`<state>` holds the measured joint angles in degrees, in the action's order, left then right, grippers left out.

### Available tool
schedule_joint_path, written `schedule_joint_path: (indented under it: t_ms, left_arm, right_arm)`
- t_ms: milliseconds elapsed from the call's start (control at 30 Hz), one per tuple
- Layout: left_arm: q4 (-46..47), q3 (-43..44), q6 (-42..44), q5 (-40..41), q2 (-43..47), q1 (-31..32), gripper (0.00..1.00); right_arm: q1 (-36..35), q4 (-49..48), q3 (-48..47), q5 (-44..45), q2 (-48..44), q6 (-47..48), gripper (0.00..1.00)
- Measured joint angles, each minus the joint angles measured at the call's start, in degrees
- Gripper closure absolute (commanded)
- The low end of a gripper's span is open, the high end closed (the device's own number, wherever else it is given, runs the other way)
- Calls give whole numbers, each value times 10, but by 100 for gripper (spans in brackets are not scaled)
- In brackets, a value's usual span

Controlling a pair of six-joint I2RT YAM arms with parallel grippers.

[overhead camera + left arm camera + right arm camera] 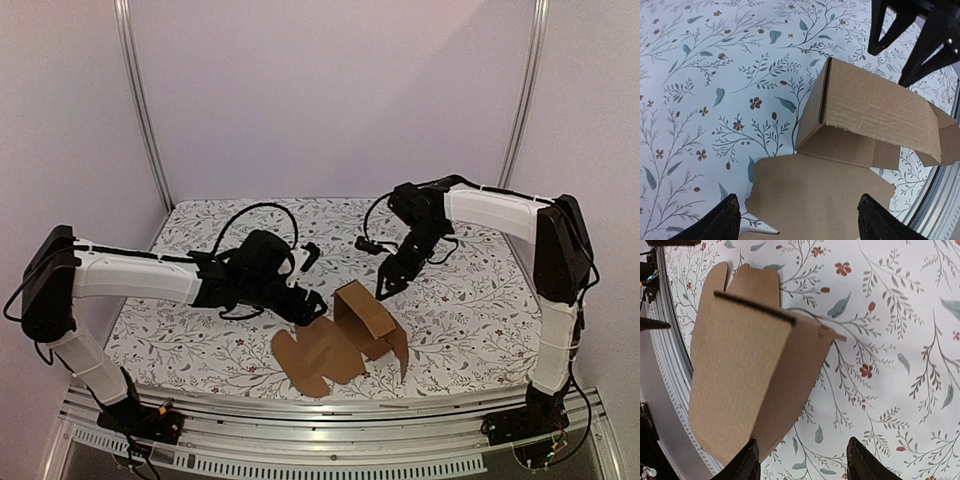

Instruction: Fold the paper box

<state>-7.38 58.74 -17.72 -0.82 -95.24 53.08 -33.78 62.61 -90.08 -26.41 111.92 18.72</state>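
Brown cardboard is being folded, roughly halfway: the paper box [345, 340] is lying front-centre on the desk [180, 340], partly raised. The left end effector [312, 305] and right end effector [385, 285] are being held apart, empty, flanking it. Lifting a flat panel is judged next.

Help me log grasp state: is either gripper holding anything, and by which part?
Nothing is held. The left gripper and the right gripper both stand open at the paper box, with no finger closed on any panel.
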Motion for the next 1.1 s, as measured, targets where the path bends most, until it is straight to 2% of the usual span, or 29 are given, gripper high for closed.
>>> schedule_joint_path:
  t_ms: [100, 200, 367, 467, 633, 800, 967, 1100]
  left_arm:
    - [6, -59, -16, 12, 47, 1, 18]
    - [8, -104, 0, 29, 97, 4, 16]
    - [92, -155, 67, 38, 126, 8, 20]
    - [173, -180, 113, 27, 93, 8, 26]
    - [287, -181, 159, 10, -12, 9, 38]
    - [369, -173, 164, 25, -83, 9, 58]
    - [426, -150, 153, 37, -136, 9, 72]
    - [464, -142, 139, 47, -162, 10, 88]
  right_arm:
    - [-10, -1, -92, -8, 56, -9, 43]
    - [-13, -2, -134, -6, 89, -11, 43]
    - [-2, 2, -118, 1, 82, -10, 41]
    - [14, 5, -71, 6, 46, -5, 41]
    - [38, 12, 16, 11, -63, 2, 40]
    - [42, 12, 77, 12, -154, 9, 40]
    - [44, 12, 129, 13, -182, 11, 40]
    - [50, 12, 147, 16, -186, 11, 41]
